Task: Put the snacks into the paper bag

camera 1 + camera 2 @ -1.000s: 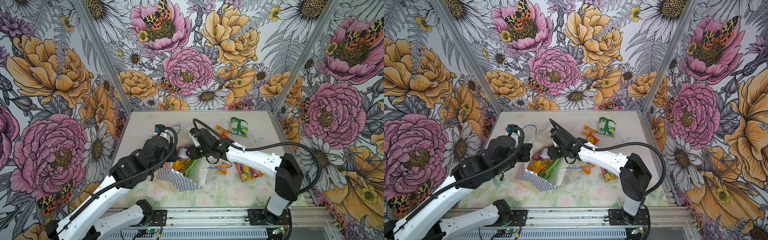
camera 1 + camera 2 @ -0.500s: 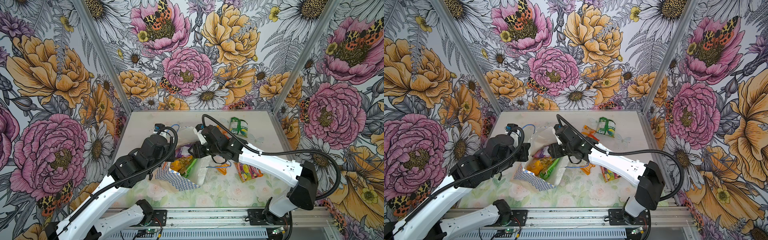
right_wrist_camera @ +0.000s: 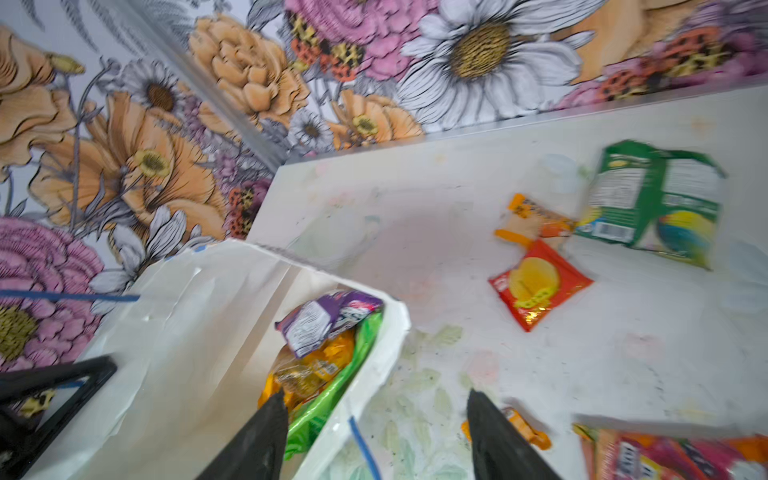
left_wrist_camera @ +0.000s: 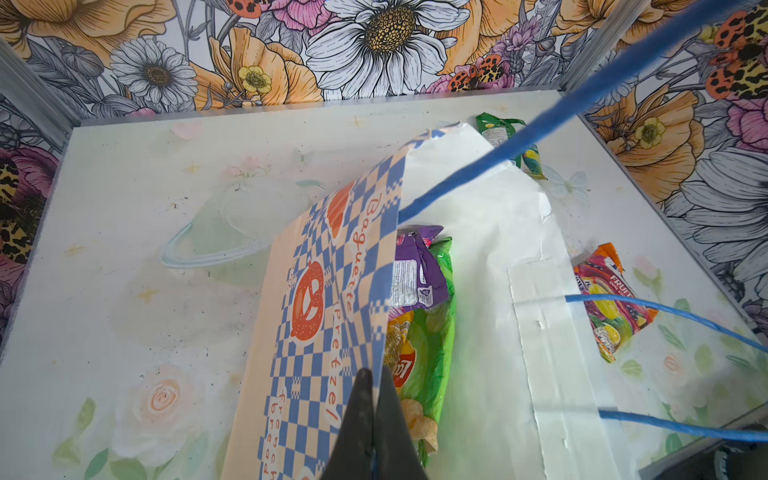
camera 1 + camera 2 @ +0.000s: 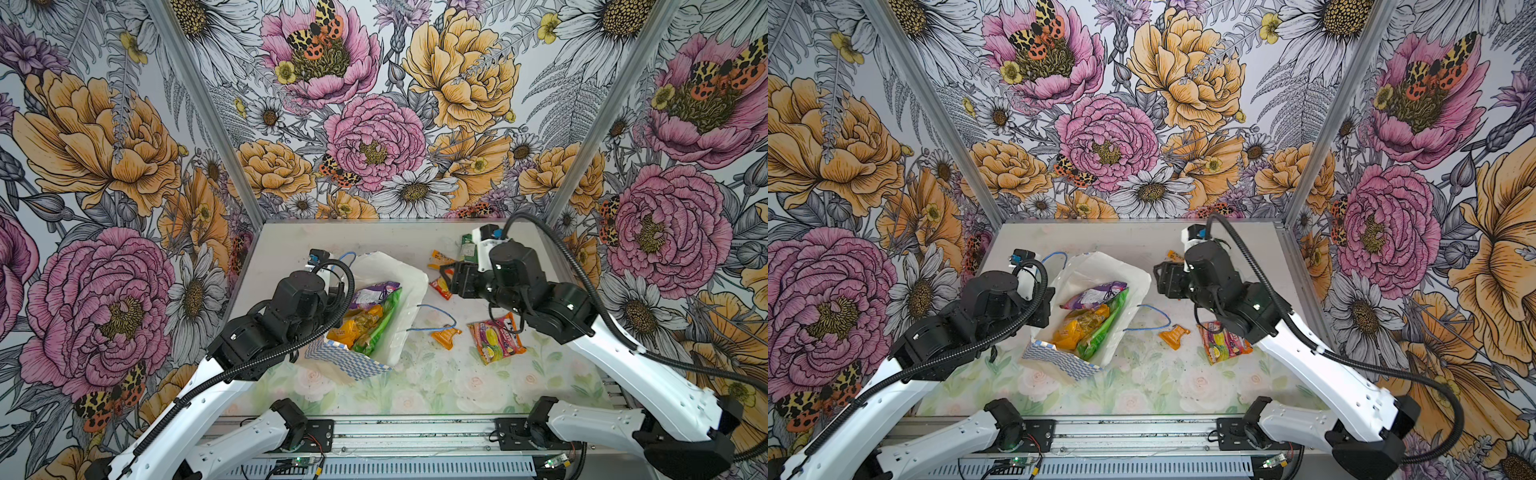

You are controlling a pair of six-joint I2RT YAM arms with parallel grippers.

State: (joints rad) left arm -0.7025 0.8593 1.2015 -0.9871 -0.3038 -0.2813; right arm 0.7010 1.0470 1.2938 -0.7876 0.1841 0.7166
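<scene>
Right gripper point(image 3: 376, 392): spread wide and empty, drawn back from the mouth of the paper bag point(image 5: 401, 286) to hang above the table point(image 5: 436, 386) beside it; seen a second ago reaching in over that opening. Left gripper point(image 4: 372, 376): clamped flat on the bag's checkered lip, propping the mouth open exactly as before. Lying inside now (freshly let go, by the look of it): purple packet point(image 5: 374, 291), atop the big orange-yellow packet point(image 5: 357, 324) and a green packet point(image 5: 384, 322). Waiting outside yet: red-pink fruit packet point(image 5: 496, 341), small orange sachet point(image 5: 444, 336) near it, red packet point(image 3: 540, 286), another orange sachet point(image 3: 528, 216), second green packet point(image 3: 656, 203) farthest back. Judged under halfway done, with one delivery finished and nothing in the way of the next pick.
</scene>
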